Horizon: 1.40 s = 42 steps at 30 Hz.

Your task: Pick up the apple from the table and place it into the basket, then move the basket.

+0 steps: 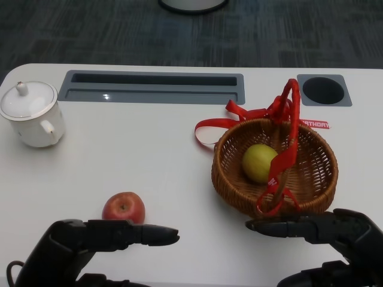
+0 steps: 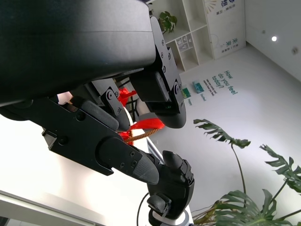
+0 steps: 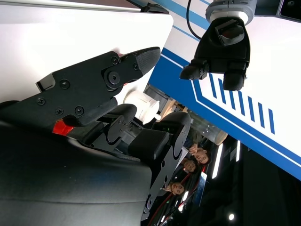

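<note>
a white teapot (image 1: 33, 115) sits far left on the tabletop (image 1: 149, 155). the left hand (image 1: 90, 239) holds nothing, fingers (image 1: 152, 235) stretched out just in front of the red apple (image 1: 124, 207). right of it, a basket (image 1: 311, 191) with red ribbon holds a green apple (image 1: 259, 162). the right hand (image 1: 335, 230) is empty, fingers extended near the basket's front rim.

White desk (image 1: 149, 155) with a grey recessed tray and round hole at the far edge. On it: red apple (image 1: 124, 207), wicker basket (image 1: 230, 173), white teapot (image 1: 31, 115).
</note>
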Available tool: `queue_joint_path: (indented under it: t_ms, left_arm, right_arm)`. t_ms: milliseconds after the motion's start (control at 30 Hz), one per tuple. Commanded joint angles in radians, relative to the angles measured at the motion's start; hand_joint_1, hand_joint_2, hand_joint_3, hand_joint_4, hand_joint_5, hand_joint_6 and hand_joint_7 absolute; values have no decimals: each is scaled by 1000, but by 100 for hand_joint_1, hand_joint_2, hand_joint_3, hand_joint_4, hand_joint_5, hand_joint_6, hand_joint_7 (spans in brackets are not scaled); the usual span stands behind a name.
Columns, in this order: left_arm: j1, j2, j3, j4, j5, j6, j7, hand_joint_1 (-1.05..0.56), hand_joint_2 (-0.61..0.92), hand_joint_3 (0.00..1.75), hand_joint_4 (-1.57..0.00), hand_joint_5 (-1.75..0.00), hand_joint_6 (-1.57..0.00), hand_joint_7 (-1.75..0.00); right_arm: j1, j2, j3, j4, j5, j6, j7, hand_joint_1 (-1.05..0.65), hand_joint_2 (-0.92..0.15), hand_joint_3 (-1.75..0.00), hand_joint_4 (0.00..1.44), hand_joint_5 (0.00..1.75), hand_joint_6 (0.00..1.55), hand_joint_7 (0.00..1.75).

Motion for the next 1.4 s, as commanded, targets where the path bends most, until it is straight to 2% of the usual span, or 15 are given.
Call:
queue_joint_path:
  t_ms: [33,700,967,1067,1200,1400]
  left_arm:
    - [0,13,5,-11,1,4,-1,-28,76,0,-100,0,-92,0]
    - [23,15,17,-34,17,-3,11,-30,75,0,-97,0,-88,0]
    - [-31,-3,119,22,242,-144,119,-44,72,0,-85,0,-79,0]
    - [-54,0,162,45,355,-187,173,-52,72,0,-77,0,-71,0]
    - [-79,20,211,50,513,-190,244,-67,73,0,-64,0,-58,0]
    - [-136,62,223,82,632,-162,319,-73,68,0,-58,0,-50,0]
  right_arm:
    - [-7,-15,-8,-7,19,-4,4,-33,-76,0,76,0,74,0]
    - [-1,-13,-11,-18,25,-3,1,-34,-75,0,78,0,75,0]
    - [2,-10,-8,-18,20,-2,-1,-33,-75,0,78,0,75,0]
    - [6,-11,-6,-22,21,4,0,-33,-74,0,78,0,75,0]
    - [10,-15,-7,-25,18,8,0,-32,-75,0,77,0,74,0]
    - [10,-7,-8,-21,13,2,-5,-32,-74,0,77,0,75,0]
